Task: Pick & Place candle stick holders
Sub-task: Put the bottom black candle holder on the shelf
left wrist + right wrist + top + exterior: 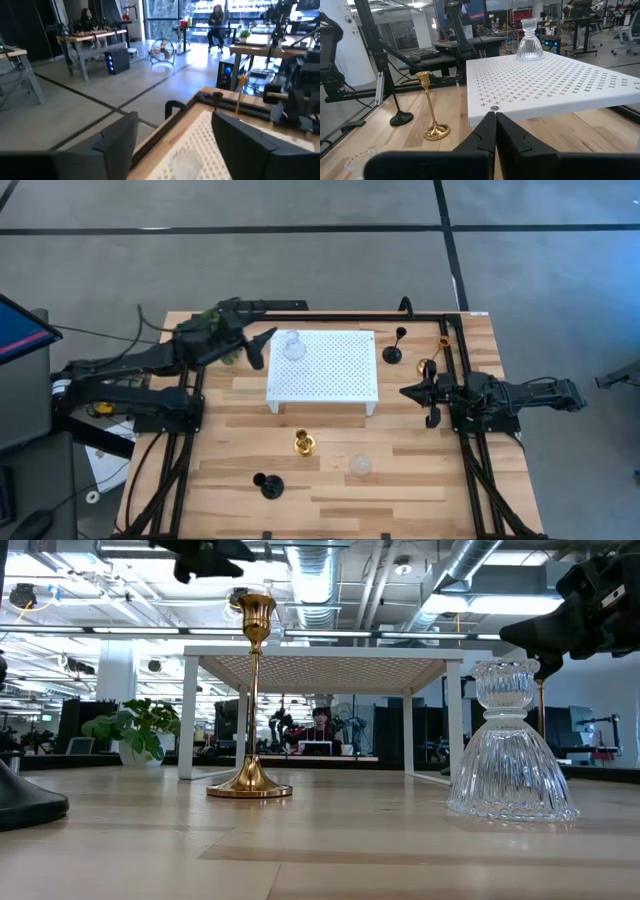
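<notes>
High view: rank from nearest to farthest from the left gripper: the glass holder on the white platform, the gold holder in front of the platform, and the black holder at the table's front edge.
Measured from the left gripper, open at the platform's back left corner:
1. Glass holder on the white platform, right beside the gripper.
2. Gold holder, on the table in front of the platform.
3. Black holder, near the front edge.
</notes>
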`<state>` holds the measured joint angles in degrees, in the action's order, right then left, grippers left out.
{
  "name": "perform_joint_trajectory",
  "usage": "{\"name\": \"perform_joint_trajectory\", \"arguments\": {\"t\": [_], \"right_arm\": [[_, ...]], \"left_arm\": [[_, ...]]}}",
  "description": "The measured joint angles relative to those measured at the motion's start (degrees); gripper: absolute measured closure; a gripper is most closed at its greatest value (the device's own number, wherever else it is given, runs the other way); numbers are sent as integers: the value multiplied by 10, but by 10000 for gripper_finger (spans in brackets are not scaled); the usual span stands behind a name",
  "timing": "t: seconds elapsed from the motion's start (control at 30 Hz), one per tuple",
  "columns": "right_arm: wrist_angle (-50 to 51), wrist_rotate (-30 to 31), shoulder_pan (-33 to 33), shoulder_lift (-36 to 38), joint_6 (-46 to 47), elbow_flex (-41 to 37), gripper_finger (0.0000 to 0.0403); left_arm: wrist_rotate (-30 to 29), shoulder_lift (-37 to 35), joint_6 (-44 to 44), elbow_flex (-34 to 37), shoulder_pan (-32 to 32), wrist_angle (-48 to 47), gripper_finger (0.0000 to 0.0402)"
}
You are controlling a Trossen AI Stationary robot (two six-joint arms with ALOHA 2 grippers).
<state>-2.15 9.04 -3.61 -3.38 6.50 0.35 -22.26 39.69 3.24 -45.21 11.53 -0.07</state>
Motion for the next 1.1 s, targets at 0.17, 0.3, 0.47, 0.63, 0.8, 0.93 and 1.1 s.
{"name": "perform_joint_trajectory", "arguments": {"t": [0.17,0.3,0.47,0.63,0.8,0.93,1.1], "right_arm": [[0,0,0,0,0,0,403],[0,0,0,0,0,0,403],[0,0,0,0,0,0,403],[0,0,0,0,0,0,403],[0,0,0,0,0,0,403],[0,0,0,0,0,0,403],[0,0,0,0,0,0,403]], "left_arm": [[1,-47,-1,0,-30,-78,214],[15,-70,-16,0,-67,-119,265],[99,-75,-93,0,-112,-133,318],[176,-70,-95,0,-154,-163,358],[182,-70,-53,0,-190,-228,392],[175,-70,-17,0,-209,-284,396],[165,-83,24,28,-222,-295,397]]}}
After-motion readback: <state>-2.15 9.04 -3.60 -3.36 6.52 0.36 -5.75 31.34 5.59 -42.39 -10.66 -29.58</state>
